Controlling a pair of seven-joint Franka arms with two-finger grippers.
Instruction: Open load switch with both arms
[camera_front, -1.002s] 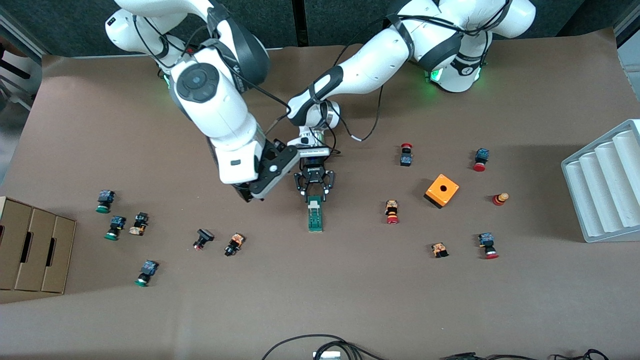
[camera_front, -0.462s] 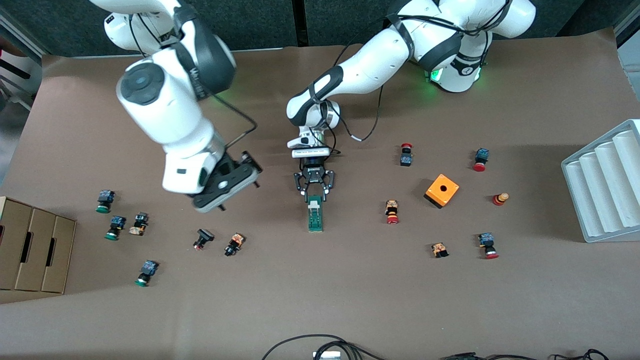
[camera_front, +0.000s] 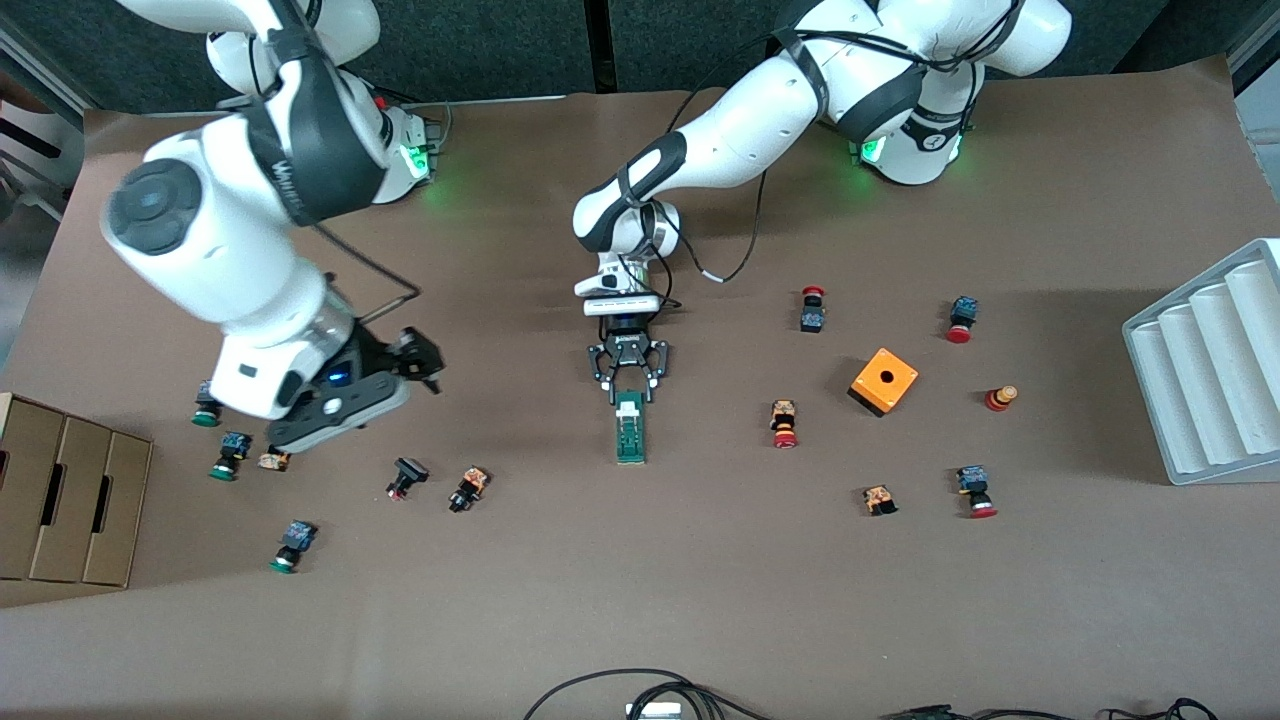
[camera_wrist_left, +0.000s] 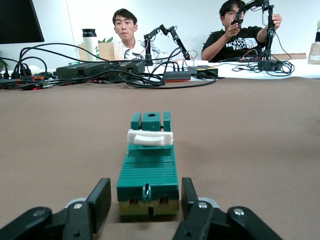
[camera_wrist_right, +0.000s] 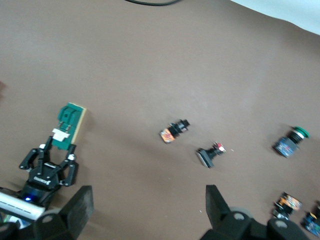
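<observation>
Switches: one load switch (camera_front: 630, 428) lies mid-frame on the bench (camera_front: 700, 600), its end between the released left claw (camera_front: 628, 388). The right claw (camera_wrist_right: 150, 202) hangs spread, empty. One orange box (camera_front: 884, 381).

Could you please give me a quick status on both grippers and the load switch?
Left gripper open around load switch end, not gripping. Right gripper open, up over bare table. Nothing in the way.
</observation>
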